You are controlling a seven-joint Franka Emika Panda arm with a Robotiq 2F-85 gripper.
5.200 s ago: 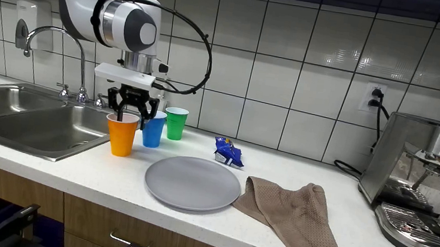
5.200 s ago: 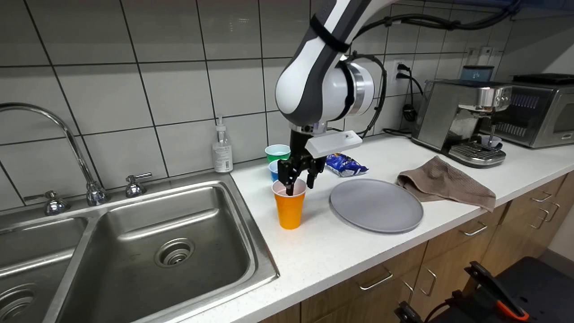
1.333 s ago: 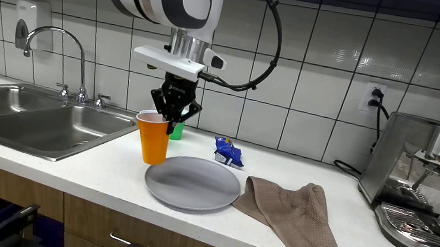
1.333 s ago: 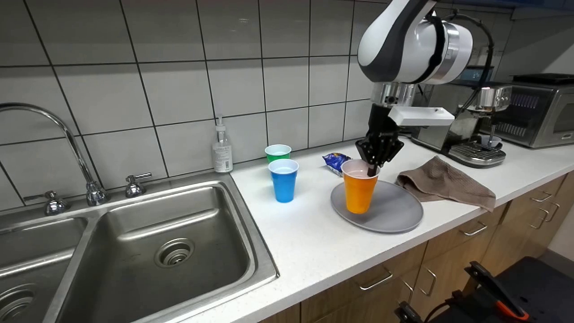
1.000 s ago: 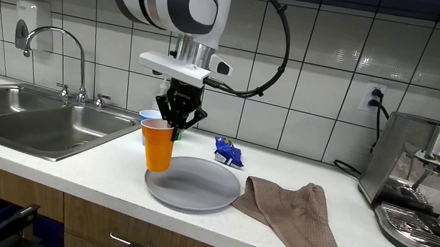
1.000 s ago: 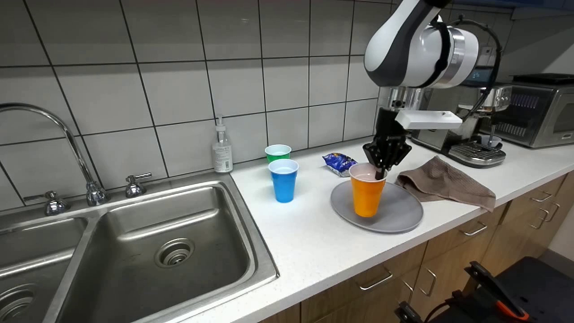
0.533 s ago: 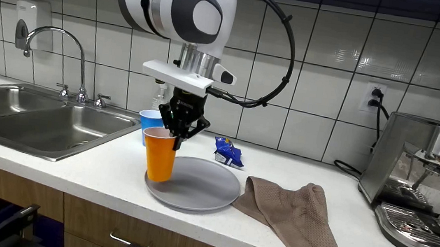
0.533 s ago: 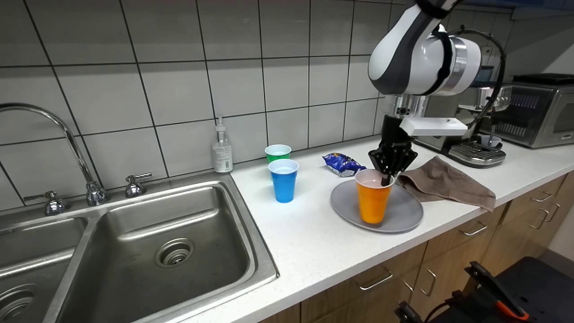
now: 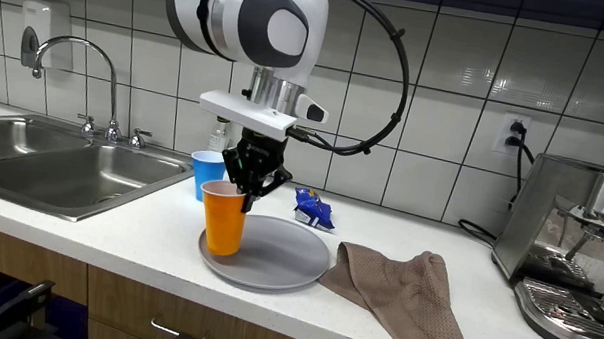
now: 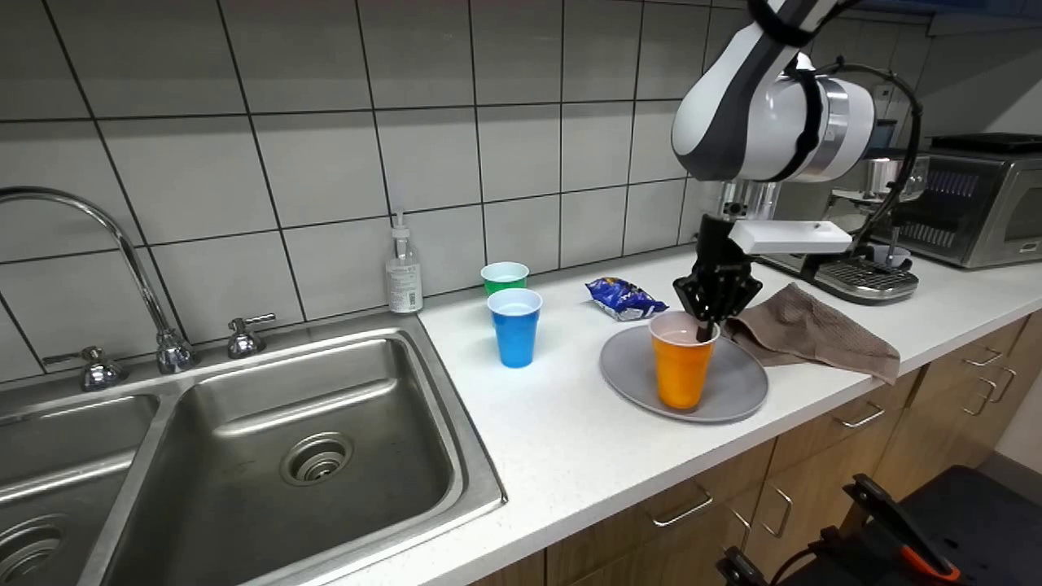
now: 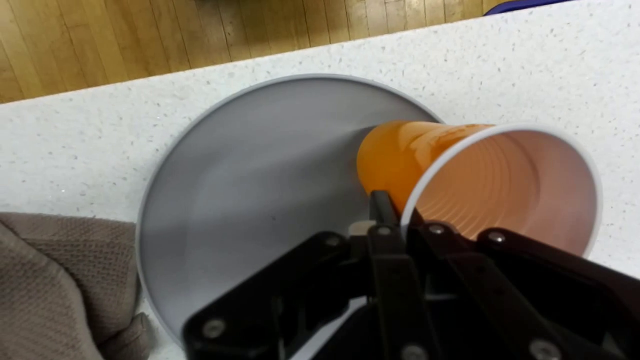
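Both exterior views show that the orange cup, pinched at its rim by the end effector, has just come lower over one side of the grey plate, touching or not I cannot tell, so the carrying seems nearly finished.

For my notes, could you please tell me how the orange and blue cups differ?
The gripper holds the orange cup; the blue cup stands free. The orange cup is over the plate, the blue cup on the counter. Both are mouth-up, with pale insides.

Brown towel, probable microwave
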